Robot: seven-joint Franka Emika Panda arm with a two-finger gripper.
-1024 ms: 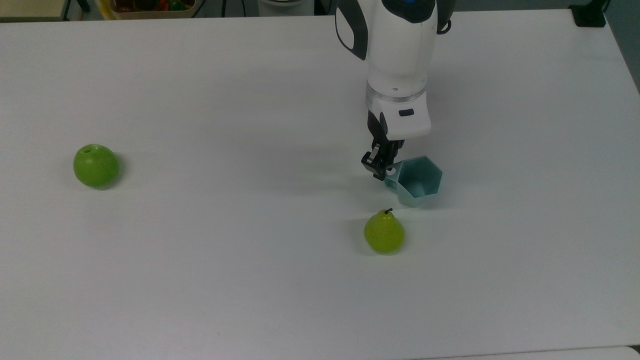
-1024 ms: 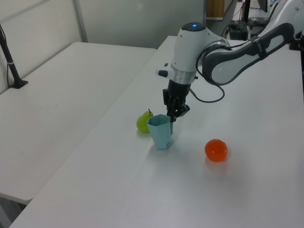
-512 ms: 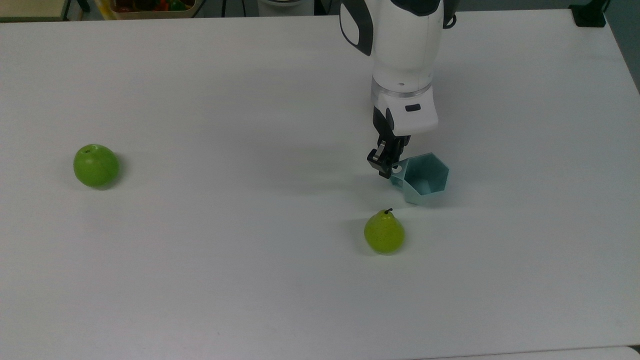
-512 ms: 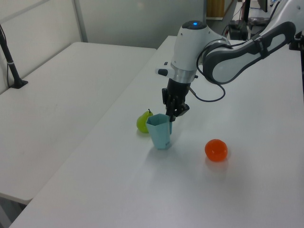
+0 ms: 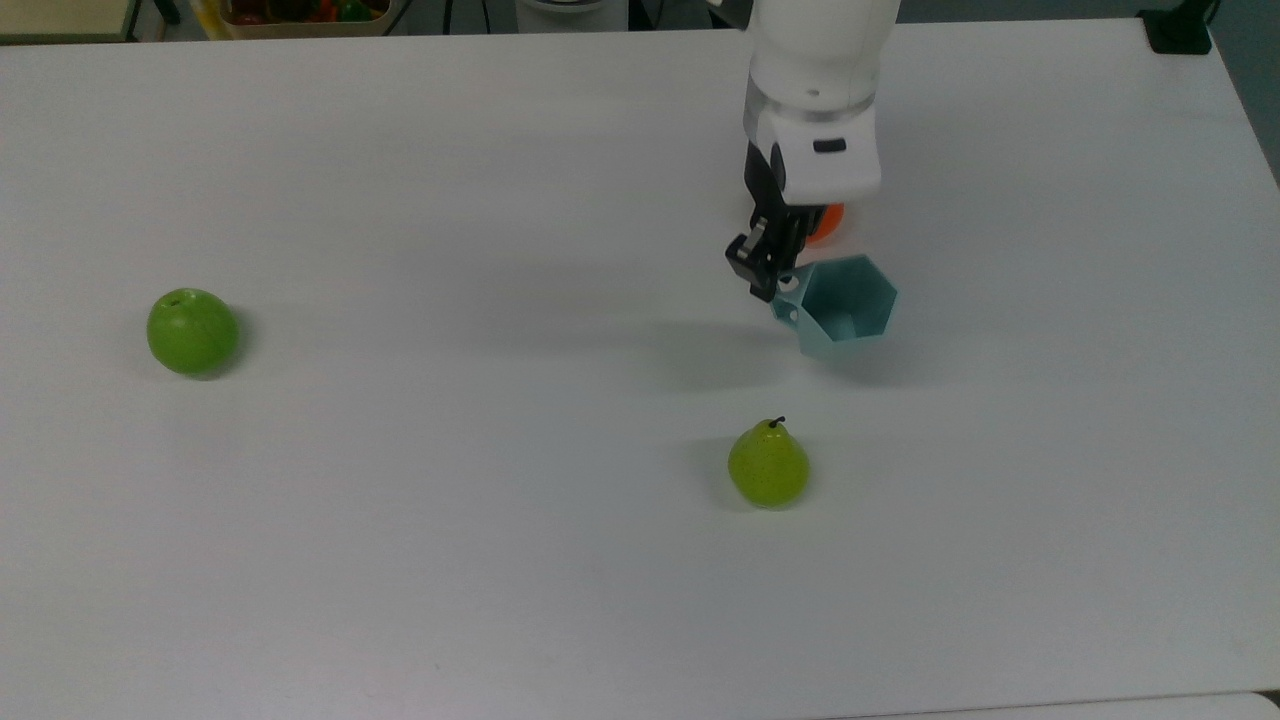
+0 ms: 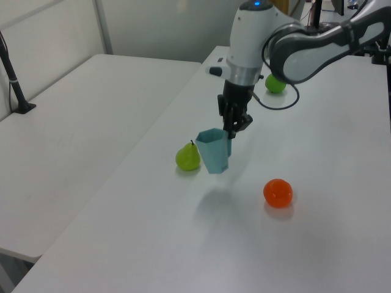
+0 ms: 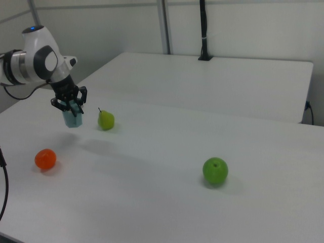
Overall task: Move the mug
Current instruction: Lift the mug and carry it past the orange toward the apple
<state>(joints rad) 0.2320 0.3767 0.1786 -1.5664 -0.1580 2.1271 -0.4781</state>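
Green apple [image 5: 192,331] far left in top view, clear of path. Pear [image 5: 768,467] near mug's shadow; keep carry height above its stem. Gripper [image 5: 768,280] clamped on handle of teal mug [image 5: 845,313], mug airborne, slightly tilted. Off-centre hold: move slowly, avoid swing. Orange [image 6: 278,193] right in left view; choose set-down apart.

White rectangular desk [image 5: 400,560], matte top.
Round glossy green apple [image 5: 192,331]: near the top view's left edge of the desk, well apart from the other fruit.
Yellow-green speckled pear with a dark stem [image 5: 768,466]: mid-desk, upright, toward the top view's lower edge.
Round orange fruit [image 6: 278,193]: on the desk, apart from the pear, toward the left view's right.
Second white table [image 7: 212,81]: beside the desk, bearing an upright black post [image 7: 203,30].
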